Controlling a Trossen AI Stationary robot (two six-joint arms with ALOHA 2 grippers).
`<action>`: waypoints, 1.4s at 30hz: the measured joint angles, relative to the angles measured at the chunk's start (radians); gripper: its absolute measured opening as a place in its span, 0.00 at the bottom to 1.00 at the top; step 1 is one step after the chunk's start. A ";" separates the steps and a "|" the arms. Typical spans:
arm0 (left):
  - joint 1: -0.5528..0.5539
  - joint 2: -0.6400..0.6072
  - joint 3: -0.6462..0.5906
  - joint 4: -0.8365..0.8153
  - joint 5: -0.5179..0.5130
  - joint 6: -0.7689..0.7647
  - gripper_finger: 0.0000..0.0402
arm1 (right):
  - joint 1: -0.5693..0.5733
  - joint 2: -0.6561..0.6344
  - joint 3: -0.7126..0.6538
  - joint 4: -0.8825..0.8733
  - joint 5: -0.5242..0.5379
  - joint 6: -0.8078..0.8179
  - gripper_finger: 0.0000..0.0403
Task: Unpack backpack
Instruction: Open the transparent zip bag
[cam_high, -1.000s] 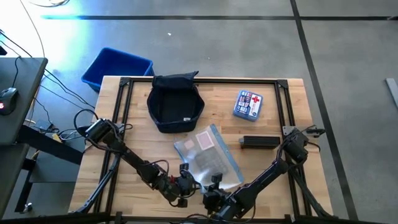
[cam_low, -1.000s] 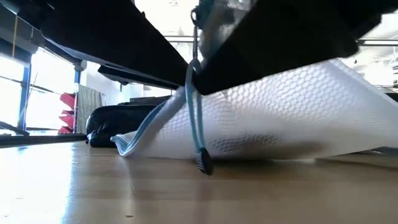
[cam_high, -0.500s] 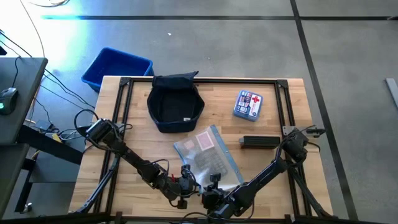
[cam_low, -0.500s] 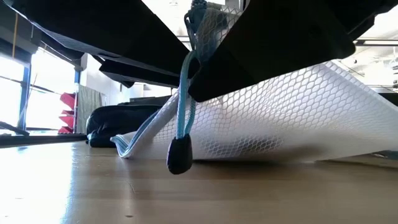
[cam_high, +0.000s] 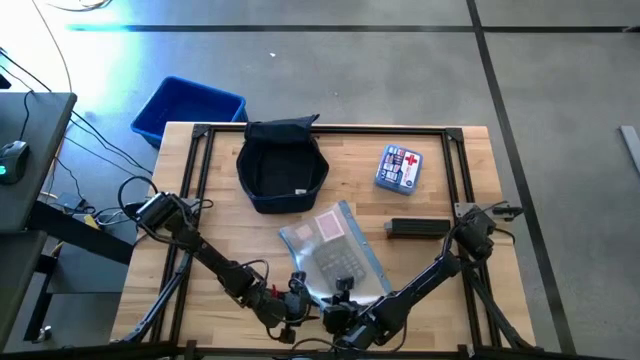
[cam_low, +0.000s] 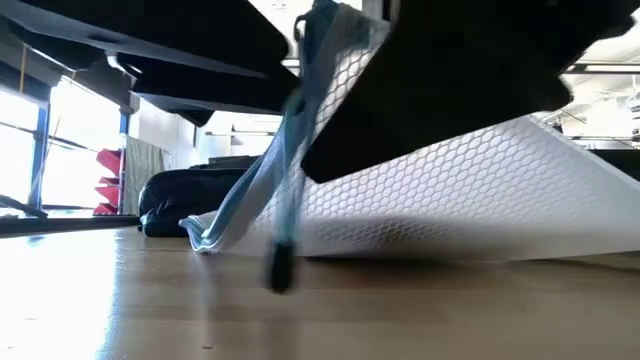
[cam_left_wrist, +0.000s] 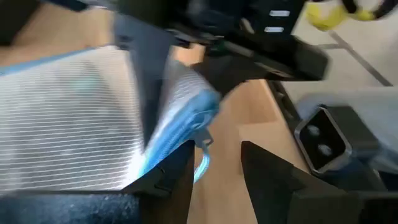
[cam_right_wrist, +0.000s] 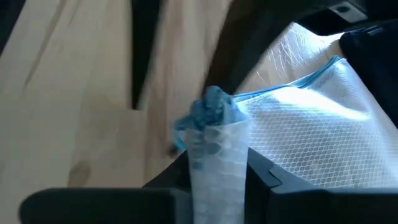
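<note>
Since a second ago the mesh pouch (cam_low: 470, 190) corner has sunk slightly toward the table (cam_high: 440, 190) and its blue zipper cord (cam_low: 285, 215) now swings. Right gripper (cam_right_wrist: 217, 168) pinches that bunched corner at the near edge. Left gripper (cam_left_wrist: 214, 171) sits just beside it, fingers apart around the cord. Backpack (cam_high: 283, 165) lies open at the far side, untouched.
</note>
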 joint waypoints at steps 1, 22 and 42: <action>0.000 0.000 0.000 -0.004 -0.005 0.001 0.28 | 0.000 0.000 0.000 -0.001 -0.001 0.000 0.07; -0.002 -0.002 0.000 -0.065 -0.194 0.013 0.11 | 0.000 0.000 -0.001 0.046 -0.008 -0.052 0.00; 0.007 -0.001 -0.002 -0.179 -0.081 -0.062 0.00 | 0.062 0.000 0.000 -0.027 0.056 -0.045 0.01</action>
